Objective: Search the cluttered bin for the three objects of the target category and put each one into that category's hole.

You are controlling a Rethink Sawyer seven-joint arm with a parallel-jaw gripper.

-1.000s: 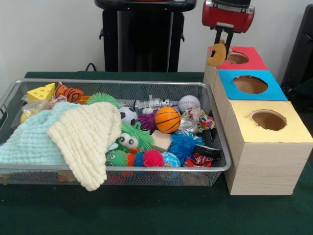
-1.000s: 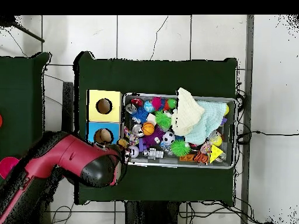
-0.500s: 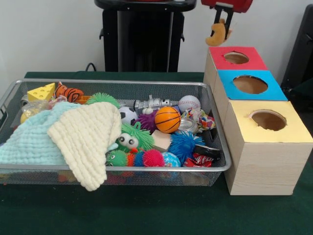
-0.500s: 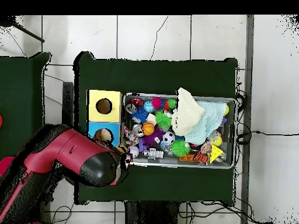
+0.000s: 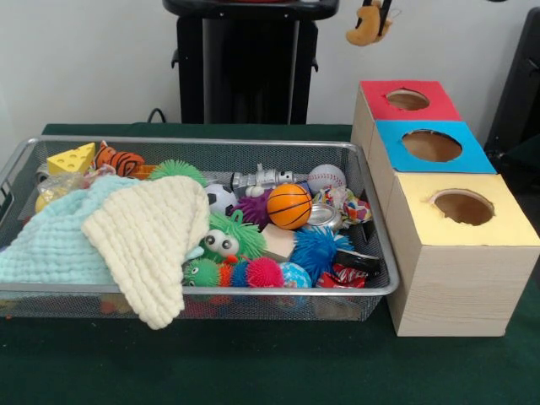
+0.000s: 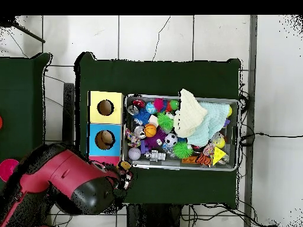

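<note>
Fingers pinched on a small tan plush toy (image 5: 368, 25) at the top edge of the front view; only the dark tips of the gripper (image 5: 384, 10) show, the toy sticking out below and slightly to one side of them, held around its middle. Toy looks soft and light, probably squashes easily, no slip risk worth noting; a pinch on the thicker body would be steadier than on a limb, my guess. Near to far in front view: cream knit cloth (image 5: 150, 240) draped over the near rim of the wire bin (image 5: 253, 289), lying on a pale blue cloth (image 5: 52, 245); fuzzy spiky balls, a green googly-eyed toy (image 5: 226, 239), an orange basketball (image 5: 289, 206), baseball (image 5: 326, 178), a grey robot figure, tiger toy (image 5: 119, 159), and cheese wedge (image 5: 72, 158) further back. Beside the bin, the row of boxes: yellow hole box (image 5: 462, 211) nearest, blue hole box (image 5: 431, 146) in the middle, red hole box (image 5: 407, 99) farthest. Held toy hangs well above and a bit short of the red hole, not over it. Overhead, the red arm (image 6: 65, 186) covers the red box; something brownish sits in the blue hole.
</note>
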